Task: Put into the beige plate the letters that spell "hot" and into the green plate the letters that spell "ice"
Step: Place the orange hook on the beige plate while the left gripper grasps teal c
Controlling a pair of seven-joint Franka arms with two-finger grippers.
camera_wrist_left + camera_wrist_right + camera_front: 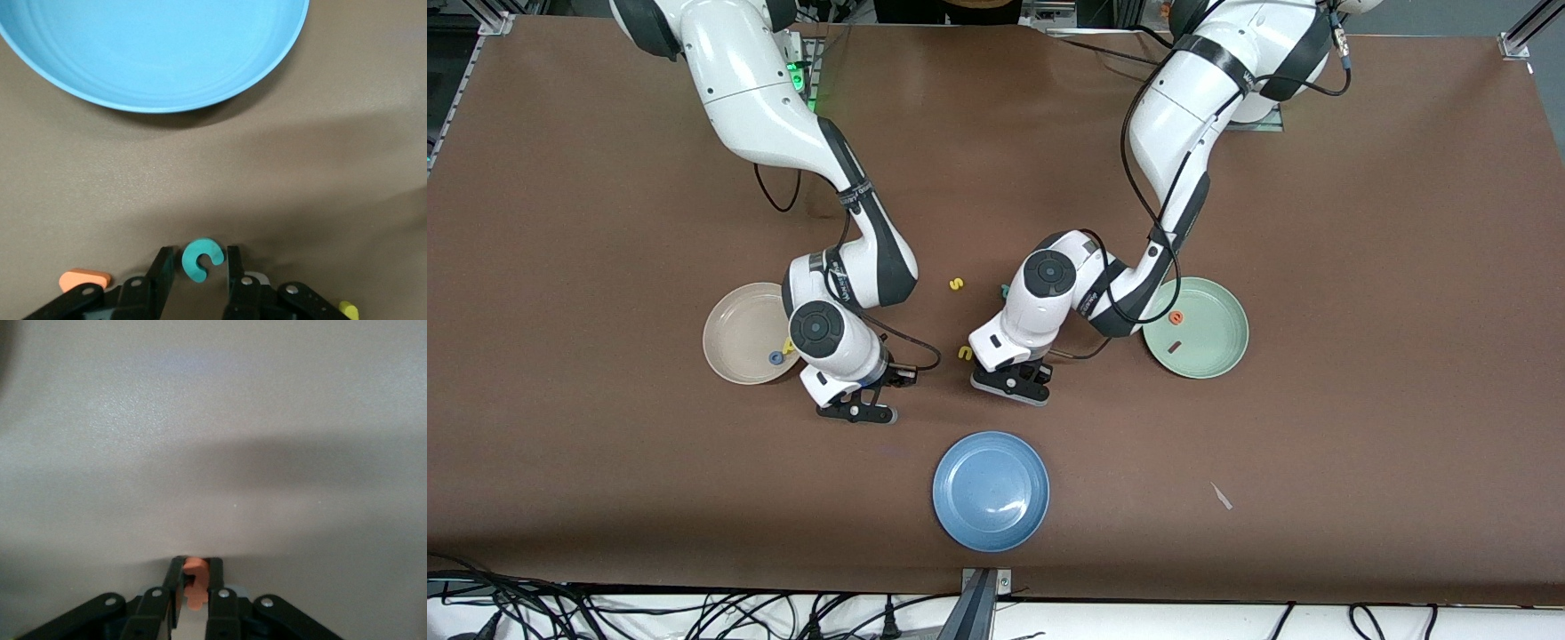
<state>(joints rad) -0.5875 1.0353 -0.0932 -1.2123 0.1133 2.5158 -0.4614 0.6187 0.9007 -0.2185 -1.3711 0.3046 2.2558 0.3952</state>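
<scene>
the right gripper, low at the table beside the round cream-beige plate, pinches the small orange foam t. the left gripper, low between the pale mint-green plate and the blue plate, has its fingers spread around the teal foam c, not yet clamped.

front view: letters in beige plate partly hidden by right arm, shapes too small to read | left wrist view: blue plate cut by the frame edge; orange piece part-hidden behind a finger, letter unclear
</scene>
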